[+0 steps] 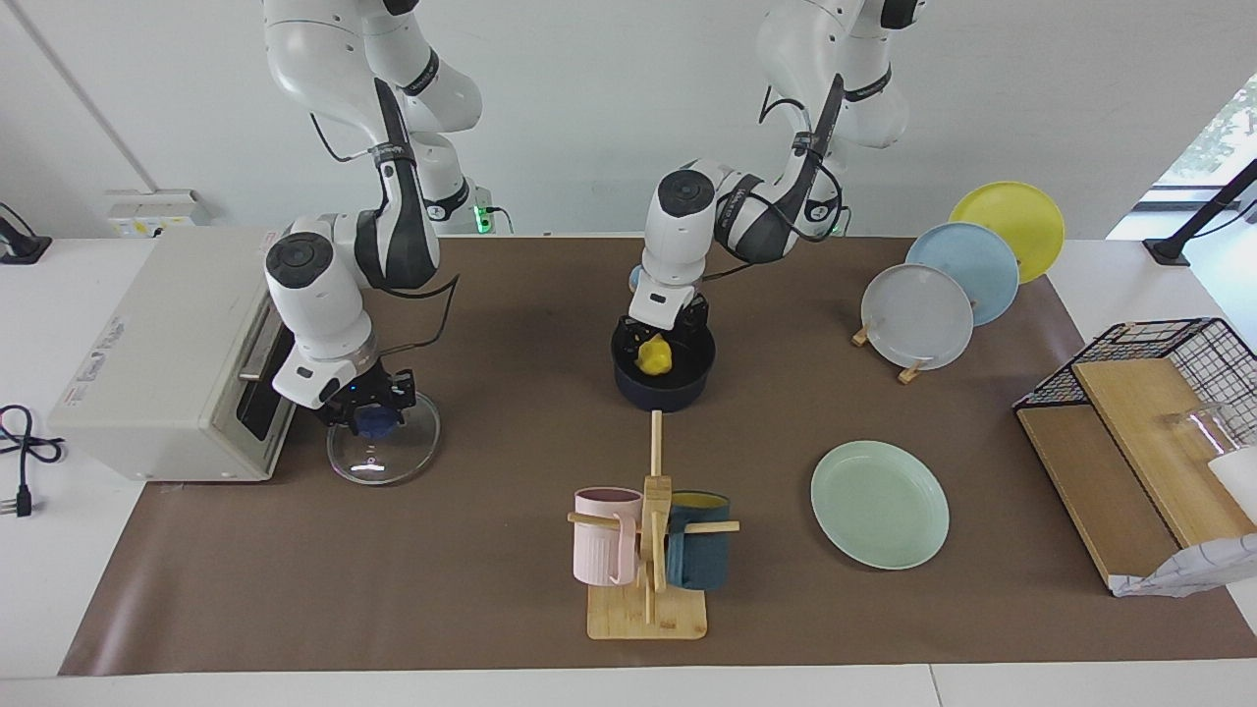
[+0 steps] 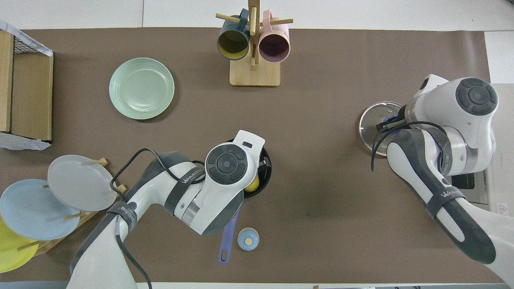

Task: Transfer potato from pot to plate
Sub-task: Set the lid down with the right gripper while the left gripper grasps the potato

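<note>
The left hand (image 1: 656,334) is down in the pot (image 1: 664,385), its fingers on either side of the potato (image 1: 653,355); whether they pinch it cannot be told. The potato sits inside the pot, its yellow top showing above the rim in the facing view, and in the overhead view only a sliver of it (image 2: 253,185) shows past the arm's wrist. The pot stands mid-counter, its blue handle (image 2: 227,241) pointing toward the robots, with a small blue knob (image 2: 247,239) just beside the handle's end.

The plate (image 1: 880,504) lies bare, farther from the robots than the pot and toward the left arm's end of the counter (image 1: 491,550). A mug rack (image 1: 648,550) with a pink and a dark mug stands beside it.

The right hand (image 1: 368,410) is at the blue knob of the glass lid (image 1: 383,454), which lies on the counter in front of the toaster oven (image 1: 162,353); whether its fingers grip the knob cannot be told.
</note>
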Available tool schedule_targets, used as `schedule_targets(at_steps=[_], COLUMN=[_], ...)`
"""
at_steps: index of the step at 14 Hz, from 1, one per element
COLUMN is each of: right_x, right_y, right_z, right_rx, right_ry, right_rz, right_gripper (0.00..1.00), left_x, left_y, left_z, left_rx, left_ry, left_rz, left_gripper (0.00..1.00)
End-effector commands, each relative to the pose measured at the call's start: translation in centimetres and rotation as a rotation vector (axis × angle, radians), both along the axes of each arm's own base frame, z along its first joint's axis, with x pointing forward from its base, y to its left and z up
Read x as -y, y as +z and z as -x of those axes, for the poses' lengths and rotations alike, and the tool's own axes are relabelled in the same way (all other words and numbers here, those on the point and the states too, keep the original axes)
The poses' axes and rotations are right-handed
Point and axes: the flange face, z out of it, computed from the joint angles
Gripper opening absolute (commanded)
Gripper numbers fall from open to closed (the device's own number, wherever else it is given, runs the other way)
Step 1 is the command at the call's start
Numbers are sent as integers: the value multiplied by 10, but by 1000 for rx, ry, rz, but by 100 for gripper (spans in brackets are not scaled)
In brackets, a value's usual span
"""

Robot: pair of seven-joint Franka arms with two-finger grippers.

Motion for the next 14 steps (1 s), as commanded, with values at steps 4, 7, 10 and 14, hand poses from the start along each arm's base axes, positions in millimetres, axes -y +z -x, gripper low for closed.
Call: schedule_targets(at_steps=[4, 7, 10, 14], right_x=[13, 13, 11, 11], right_y=[-6, -7, -7, 7], right_z=[-2, -3, -3, -4], right_rx=[30, 30, 29, 6], right_ry=[16, 0, 1, 2], right_rz=[-17, -37, -37, -33], right_gripper=[64, 64, 77, 100], left_x=[5, 6, 6, 5], left_y=[-8, -8, -7, -1], left_z=[2, 2, 2, 1], left_rx=[1, 7, 5, 6], left_ry=[32, 31, 26, 29], left_rz=[3, 9, 7, 8], left_gripper=[100, 83, 0, 0])
